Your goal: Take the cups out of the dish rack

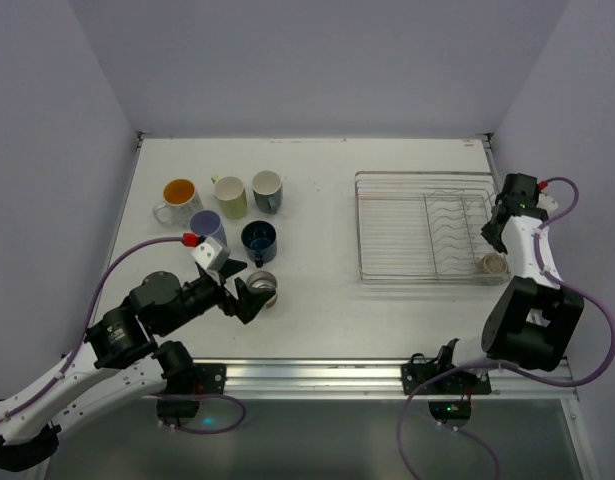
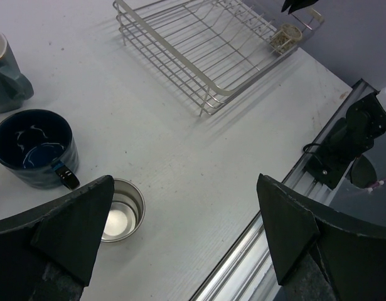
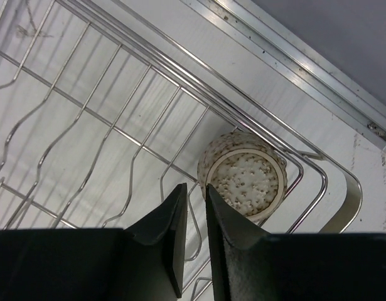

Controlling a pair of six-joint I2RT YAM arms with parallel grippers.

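Left fingers [image 2: 86,213] gaped wide by six cups [image 1: 230,195] on the table [image 1: 317,310] left of the rack [image 1: 359,230]; one cream cup [image 3: 249,179] lay inside, right fingers [image 3: 174,213] narrow beside it.

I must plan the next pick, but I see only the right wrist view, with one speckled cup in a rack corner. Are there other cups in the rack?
Observer: No, the speckled cream cup is alone in the dish rack.
Operator: Where are the others?
Observer: Six cups stand left of the rack, the steel cup nearest the front.
Operator: And the other arm?
Observer: The left hand is open wide, the steel cup just beside one finger.
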